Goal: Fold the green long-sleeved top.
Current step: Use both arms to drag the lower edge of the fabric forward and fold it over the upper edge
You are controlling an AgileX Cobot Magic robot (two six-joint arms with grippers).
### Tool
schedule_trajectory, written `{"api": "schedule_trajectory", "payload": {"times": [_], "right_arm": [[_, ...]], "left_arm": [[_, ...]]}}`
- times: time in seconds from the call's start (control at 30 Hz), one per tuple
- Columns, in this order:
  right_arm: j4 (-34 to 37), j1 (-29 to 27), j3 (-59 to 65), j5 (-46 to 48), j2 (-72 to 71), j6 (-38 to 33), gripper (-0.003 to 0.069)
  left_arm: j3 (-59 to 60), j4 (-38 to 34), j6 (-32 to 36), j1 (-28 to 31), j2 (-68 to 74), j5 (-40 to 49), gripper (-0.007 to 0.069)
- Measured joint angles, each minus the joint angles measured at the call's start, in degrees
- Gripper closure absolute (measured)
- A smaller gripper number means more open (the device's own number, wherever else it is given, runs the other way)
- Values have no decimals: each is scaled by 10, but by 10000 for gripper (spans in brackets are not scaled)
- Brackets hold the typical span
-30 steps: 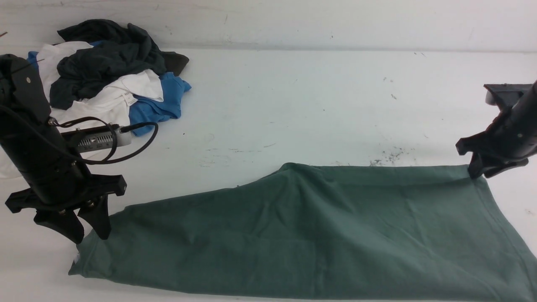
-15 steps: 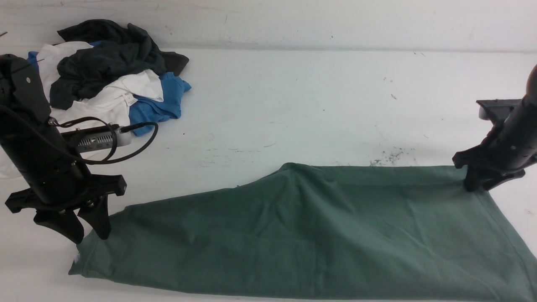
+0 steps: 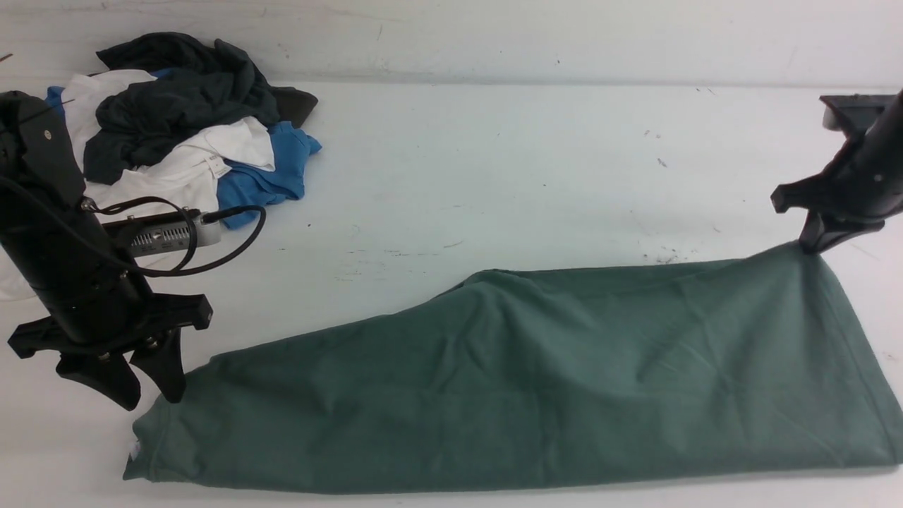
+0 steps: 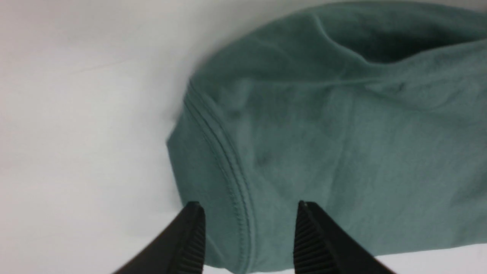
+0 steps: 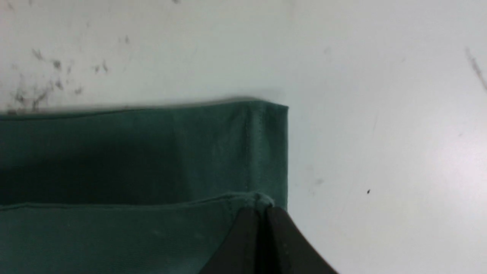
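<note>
Right fingers (image 5: 239, 247) are clamped on the green top (image 3: 536, 381) at its 2 o'clock corner; left fingers (image 4: 190, 243), apart astride its 9 o'clock edge, should close before lifting evenly.

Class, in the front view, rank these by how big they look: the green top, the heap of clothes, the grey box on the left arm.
1. green top, largest by far.
2. heap of clothes.
3. grey box, smallest even though it sits nearer the camera than the heap.

Bright even overhead light, soft faint shadows, front view sharp, both wrist views slightly blurred and soft-focused
</note>
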Motion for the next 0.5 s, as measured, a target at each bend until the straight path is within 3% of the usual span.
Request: {"api": "schedule_trajectory", "payload": {"times": [0.3, 0.37, 0.5], "right_arm": [[-21, 0, -2, -91, 28, 40, 638], [-22, 0, -2, -118, 42, 57, 600], [-25, 0, -2, -144, 60, 80, 445]], "left_arm": [[0, 0, 0, 0, 0, 0, 321], [0, 0, 0, 0, 0, 0, 321], [0, 0, 0, 0, 0, 0, 321]]}}
